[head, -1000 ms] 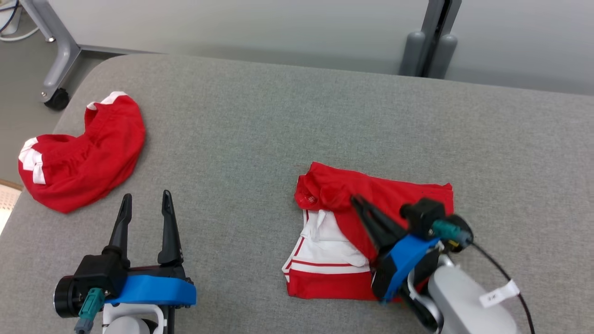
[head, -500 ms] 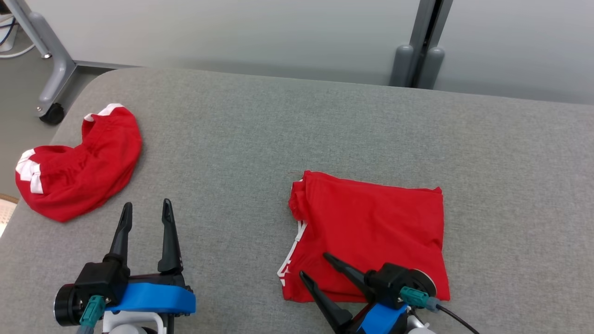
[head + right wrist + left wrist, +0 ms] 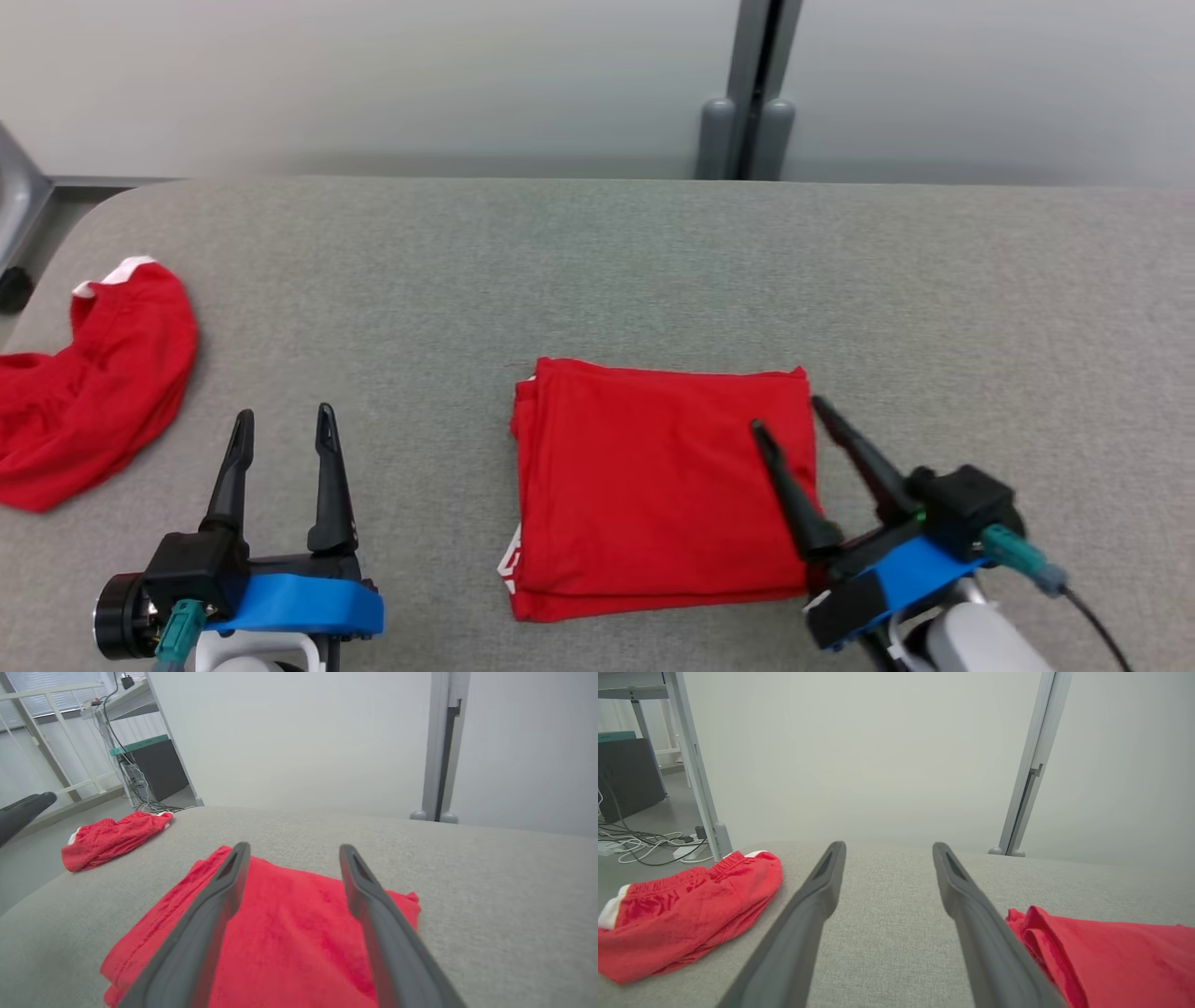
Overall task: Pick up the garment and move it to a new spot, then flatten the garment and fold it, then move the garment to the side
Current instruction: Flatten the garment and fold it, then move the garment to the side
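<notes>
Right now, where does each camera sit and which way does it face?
Head view: on the head, looking down at the table, folded garment and crumpled garment; left gripper and right gripper, both open.
Left wrist view: left wrist, facing the wall across the table; own fingers.
Right wrist view: right wrist, facing over the folded garment; own fingers.
Shared: both wrist views show both garments.

Two red garments (image 3: 653, 485) (image 3: 89, 392) — two grippers (image 3: 285, 413) (image 3: 786, 413) — one grey table (image 3: 560, 271).
</notes>
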{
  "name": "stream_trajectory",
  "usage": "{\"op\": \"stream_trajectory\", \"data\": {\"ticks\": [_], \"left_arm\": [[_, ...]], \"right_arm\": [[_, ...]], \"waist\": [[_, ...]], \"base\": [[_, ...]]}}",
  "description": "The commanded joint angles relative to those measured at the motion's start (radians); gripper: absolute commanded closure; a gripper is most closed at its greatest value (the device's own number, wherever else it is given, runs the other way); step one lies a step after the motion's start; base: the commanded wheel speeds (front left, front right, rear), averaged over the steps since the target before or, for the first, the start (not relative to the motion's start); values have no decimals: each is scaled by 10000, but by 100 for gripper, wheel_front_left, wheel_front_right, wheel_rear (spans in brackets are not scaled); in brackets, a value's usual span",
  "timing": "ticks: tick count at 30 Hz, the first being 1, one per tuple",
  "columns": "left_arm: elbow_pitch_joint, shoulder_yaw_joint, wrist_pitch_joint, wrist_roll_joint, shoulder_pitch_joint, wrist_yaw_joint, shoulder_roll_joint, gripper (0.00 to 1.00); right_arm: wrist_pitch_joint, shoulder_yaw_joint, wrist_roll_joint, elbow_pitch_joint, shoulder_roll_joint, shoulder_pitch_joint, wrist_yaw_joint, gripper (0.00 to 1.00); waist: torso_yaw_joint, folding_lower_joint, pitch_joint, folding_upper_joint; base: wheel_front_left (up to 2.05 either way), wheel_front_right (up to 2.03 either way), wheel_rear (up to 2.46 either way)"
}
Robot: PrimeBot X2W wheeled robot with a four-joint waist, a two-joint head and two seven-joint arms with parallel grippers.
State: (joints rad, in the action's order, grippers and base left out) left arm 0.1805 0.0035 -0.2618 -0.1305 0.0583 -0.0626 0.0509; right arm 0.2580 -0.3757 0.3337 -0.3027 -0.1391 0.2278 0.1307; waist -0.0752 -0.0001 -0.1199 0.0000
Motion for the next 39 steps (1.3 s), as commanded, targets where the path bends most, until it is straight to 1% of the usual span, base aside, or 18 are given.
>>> {"op": "stream_trajectory", "data": {"ticks": [1, 9, 15, 24, 39], "left_arm": [[-31, 17, -43, 100, 14, -40, -9, 0], [80, 77, -43, 322, 213, -61, 104, 0], [200, 98, -43, 379, 135, -36, 214, 0], [247, 58, 106, 286, -220, 29, 296, 0], [43, -54, 364, 157, -522, 165, 366, 0]], "right_arm": [[39, 366, -197, 152, -23, -231, 2, 0], [36, 2466, -903, 762, 261, -871, 2, 0], [-306, 3489, -1248, 1107, 547, -1302, 3, 0], [-827, 4028, -1500, 1660, 754, -2001, 2, 0], [-1406, 4200, -1620, 2188, 883, -2488, 2, 0]], "waist": [[177, 1, 89, 0], [660, 1, 139, 0], [799, 1, 219, 0], [709, 1, 415, 0], [454, 1, 625, 0]], "base": [[0, 0, 0], [0, 0, 0], [0, 0, 0], [0, 0, 0], [0, 0, 0]]}}
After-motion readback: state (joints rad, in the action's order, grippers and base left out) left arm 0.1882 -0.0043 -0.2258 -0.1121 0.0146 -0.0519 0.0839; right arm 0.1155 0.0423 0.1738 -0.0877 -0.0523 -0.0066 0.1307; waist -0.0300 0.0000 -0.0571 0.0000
